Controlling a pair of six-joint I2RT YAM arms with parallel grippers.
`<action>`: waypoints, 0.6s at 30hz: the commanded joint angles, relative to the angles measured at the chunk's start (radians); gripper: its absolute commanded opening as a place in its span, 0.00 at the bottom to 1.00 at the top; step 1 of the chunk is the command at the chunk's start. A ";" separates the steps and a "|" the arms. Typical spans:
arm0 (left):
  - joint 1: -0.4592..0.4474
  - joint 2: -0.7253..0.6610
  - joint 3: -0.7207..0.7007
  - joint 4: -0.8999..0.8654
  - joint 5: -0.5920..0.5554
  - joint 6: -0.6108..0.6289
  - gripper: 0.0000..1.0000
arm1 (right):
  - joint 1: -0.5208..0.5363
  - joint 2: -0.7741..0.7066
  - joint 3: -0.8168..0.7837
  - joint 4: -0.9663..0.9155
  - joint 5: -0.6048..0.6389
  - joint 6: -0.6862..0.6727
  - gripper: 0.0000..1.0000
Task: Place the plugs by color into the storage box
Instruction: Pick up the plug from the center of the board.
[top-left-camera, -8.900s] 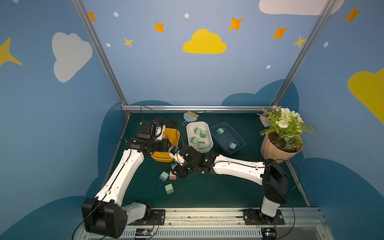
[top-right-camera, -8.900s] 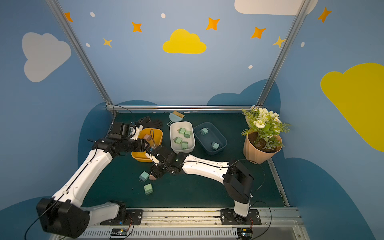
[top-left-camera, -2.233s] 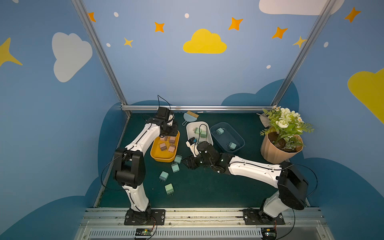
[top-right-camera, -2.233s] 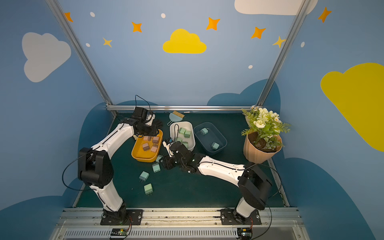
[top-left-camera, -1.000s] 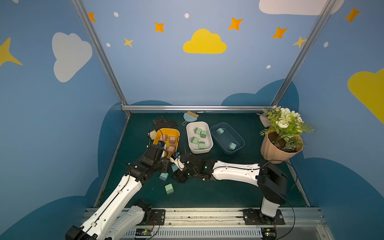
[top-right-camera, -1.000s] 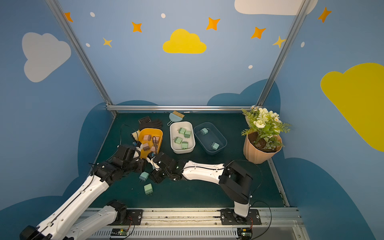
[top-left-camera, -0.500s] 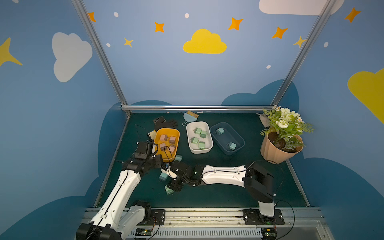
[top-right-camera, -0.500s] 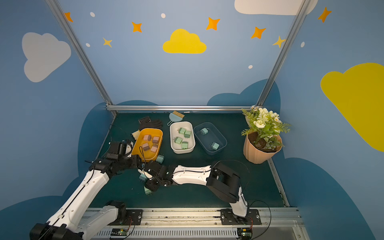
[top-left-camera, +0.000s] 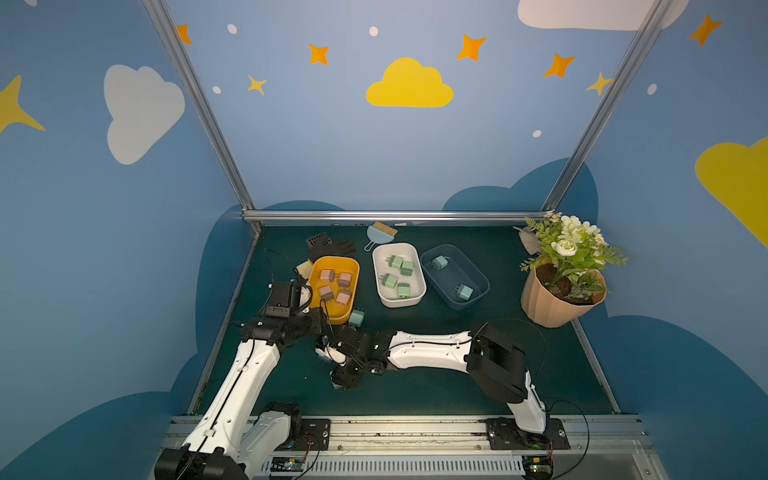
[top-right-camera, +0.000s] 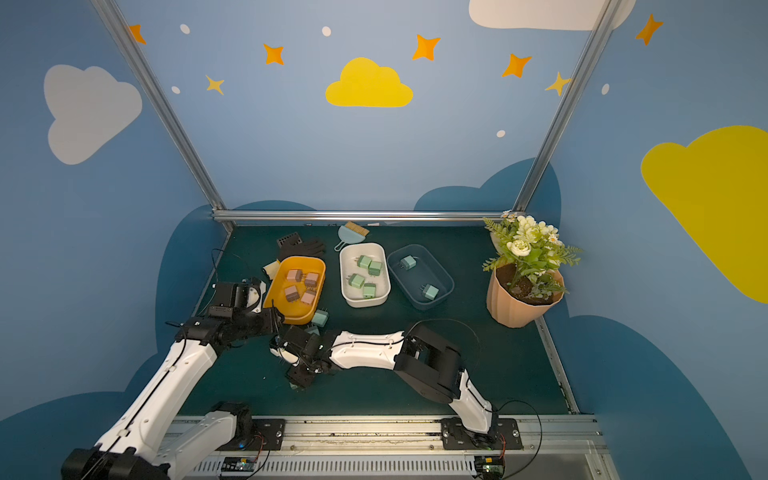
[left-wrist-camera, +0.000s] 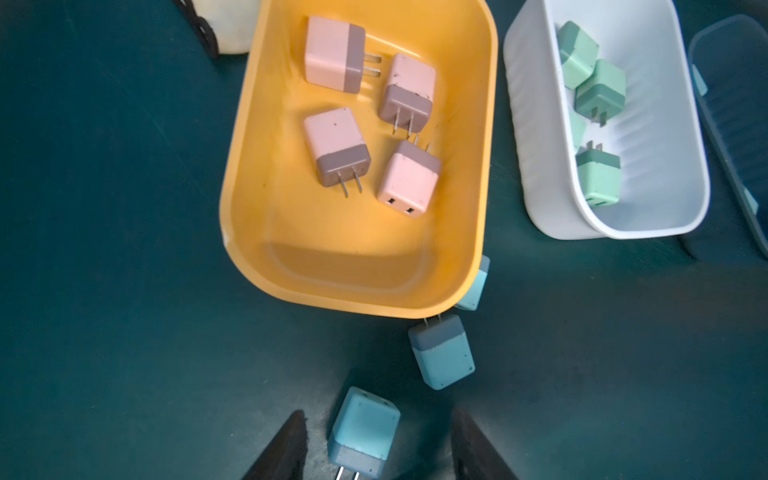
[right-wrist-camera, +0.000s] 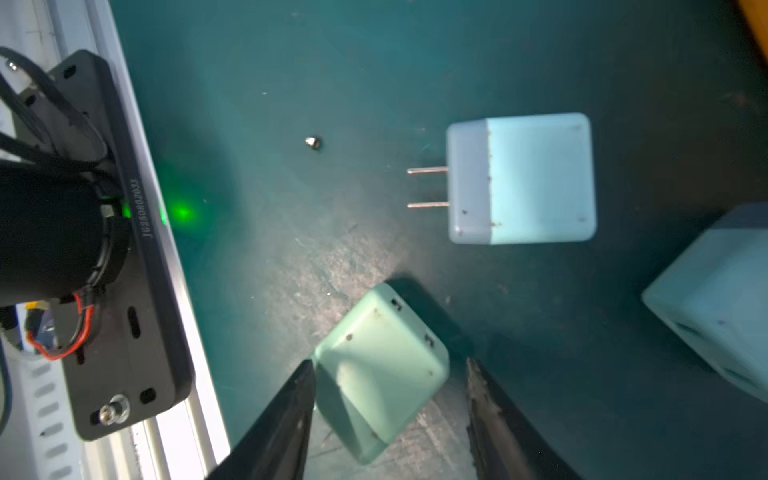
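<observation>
Several pink plugs (left-wrist-camera: 334, 54) lie in the yellow box (left-wrist-camera: 232, 187), several mint green plugs (top-left-camera: 395, 272) in the white box (top-left-camera: 417, 291), and two light blue plugs (top-left-camera: 463, 292) in the dark blue box (top-left-camera: 478, 274). My left gripper (left-wrist-camera: 378, 415) hangs open well above a light blue plug (left-wrist-camera: 363, 428) on the mat, with gaps on both sides. Two more light blue plugs (left-wrist-camera: 442, 353) lie by the yellow box's near corner. My right gripper (right-wrist-camera: 390, 365) is open astride a mint green plug (right-wrist-camera: 380, 370); one finger (right-wrist-camera: 291, 411) touches it. In both top views the grippers (top-left-camera: 345, 374) hide these plugs.
A flower pot (top-left-camera: 557, 299) stands at the right. A black glove (top-left-camera: 332, 249) and a small brush (top-left-camera: 380, 232) lie behind the boxes. The front rail (top-left-camera: 374, 428) with an arm base (right-wrist-camera: 104, 249) runs close to my right gripper. A tiny screw (right-wrist-camera: 313, 142) lies on the mat.
My right gripper has slid toward the front rail and now straddles the green plug. The left arm has swung its elbow leftward, its gripper staying near the yellow box's near end.
</observation>
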 joint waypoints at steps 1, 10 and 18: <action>-0.004 -0.036 0.018 -0.045 0.086 0.014 0.56 | 0.021 0.016 0.024 -0.051 -0.010 -0.038 0.59; -0.003 -0.181 0.023 -0.112 -0.041 -0.041 0.55 | 0.019 0.066 0.079 -0.125 0.042 -0.043 0.58; 0.000 -0.206 0.032 -0.131 -0.097 -0.055 0.55 | 0.011 0.069 0.062 -0.137 0.041 -0.049 0.57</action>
